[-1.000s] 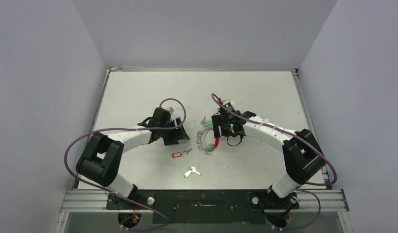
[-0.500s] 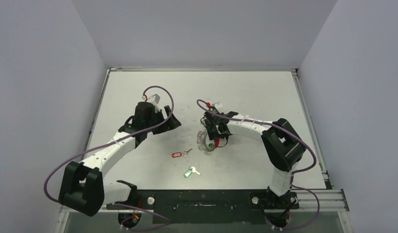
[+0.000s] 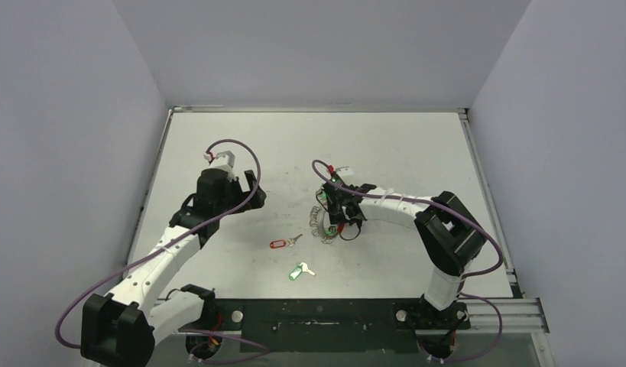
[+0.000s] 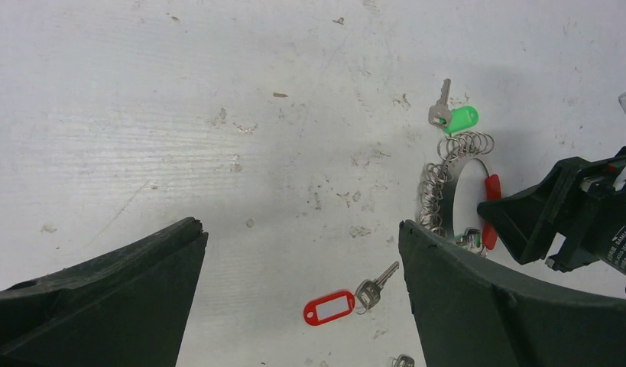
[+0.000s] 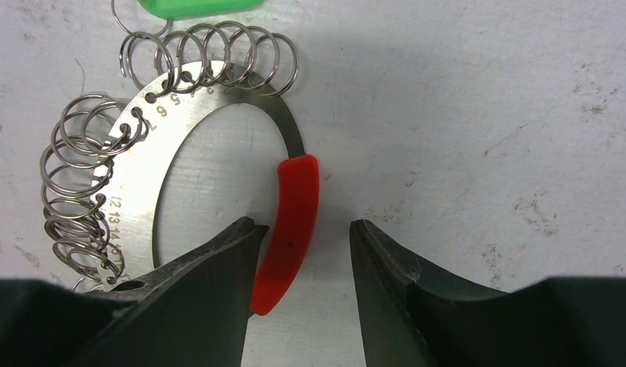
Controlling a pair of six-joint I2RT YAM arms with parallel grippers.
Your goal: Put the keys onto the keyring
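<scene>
- Swinging away to the left of the top view goes the left arm, and its left gripper (image 3: 251,186) has lifted clear of the keys. The right arm has folded in lower over the ring.
- Left gripper: fingers spread wide, nothing between them. It hangs over the table (image 4: 218,115), with keys and the keyring in its wrist view.
- Centre of the top view: the red-tag key (image 3: 277,244) lies loose, and a green-tag key (image 3: 296,271) lies loose below it, toward the bottom of the frame.
- Just right of those sits the keyring (image 3: 322,224), flat on the table, with a second green-tag key (image 4: 456,118) at its upper edge. Whether that one is threaded on a loop, I can't tell.
- Right gripper (image 5: 303,225): jaws parted, one each side of the ring's red arc (image 5: 290,229), not yet closed on it.
- Step in hand, by my read: securing the ring. Next move calls for closing on that arc and holding it steady so a key can be fed to a loop.
- Count: four keys, one red tag and three green; one keyring; loops too overlapped to count.
</scene>
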